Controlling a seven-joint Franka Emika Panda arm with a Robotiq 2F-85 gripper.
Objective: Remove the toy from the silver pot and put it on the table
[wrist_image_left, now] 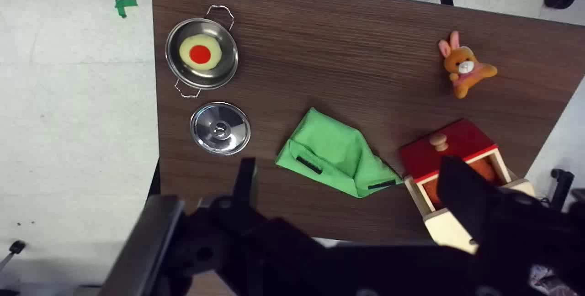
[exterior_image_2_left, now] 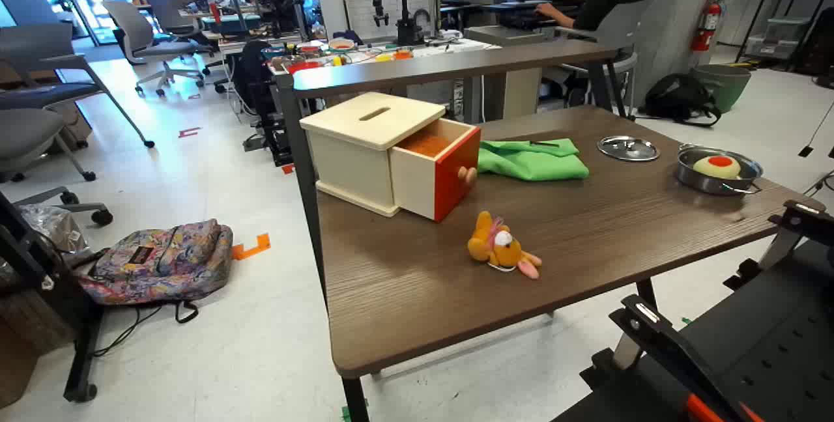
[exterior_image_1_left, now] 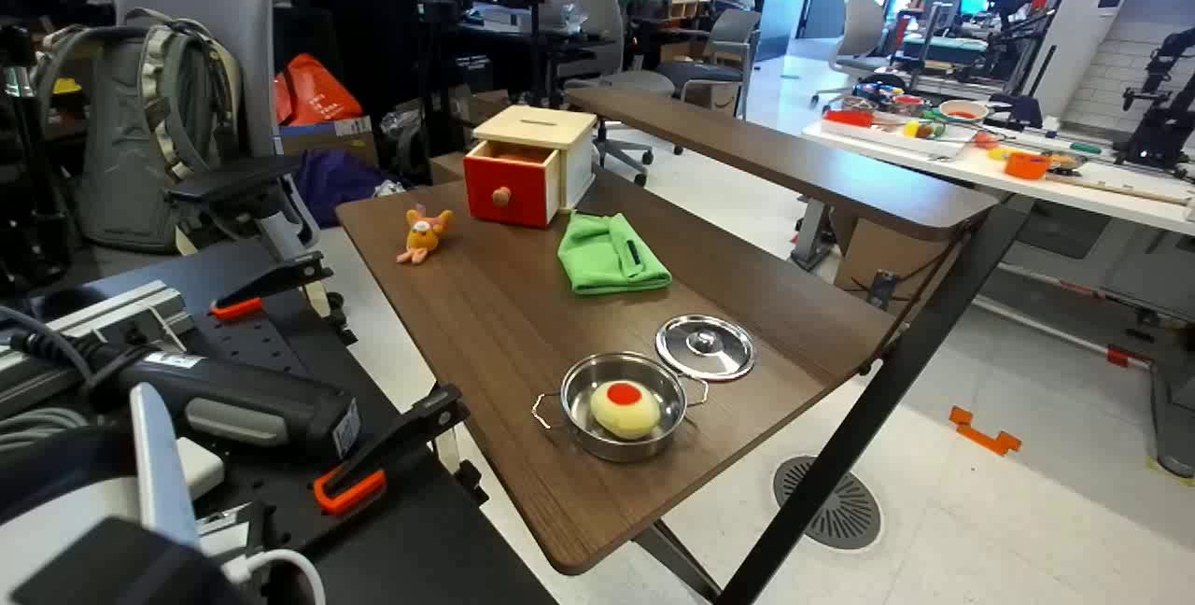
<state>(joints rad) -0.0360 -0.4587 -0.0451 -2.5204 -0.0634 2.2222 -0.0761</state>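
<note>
1. Far left in the wrist view, toy (wrist_image_left: 200,52) sits inside the silver pot (wrist_image_left: 230,56), red top up; lid is off, so you're likely at the approach step, lift-out and placing not yet done
2. Next move, my guess: bring the end effector (wrist_image_left: 350,162) over the silver pot, line up across the toy's shorter side, narrow to fit inside the rim, then down; gap around the toy looks snug, mind the tips
3. Silver pot stands just beside the left edge of the surface (wrist_image_left: 338,54), handles sticking out, so don't nudge it outward
4. Slightly right of that, lid (wrist_image_left: 220,129) lies flat just beside the lower handle; can't tell if they touch
5. Middle: your end effector has its fingers (wrist_image_left: 247,177) spread wide, nothing held; green cloth (wrist_image_left: 329,145) lies on the surface beneath
6. Bare stretch between silver pot and stuffed bunny (wrist_image_left: 464,65) looks like your best set-down spot, well inside the edges
7. Right: red-fronted drawer (wrist_image_left: 461,140) is pulled partway out of the wooden box (exterior_image_2_left: 348,165), tallest thing on the surface in both exterior views, so keep your travel short of it
</note>
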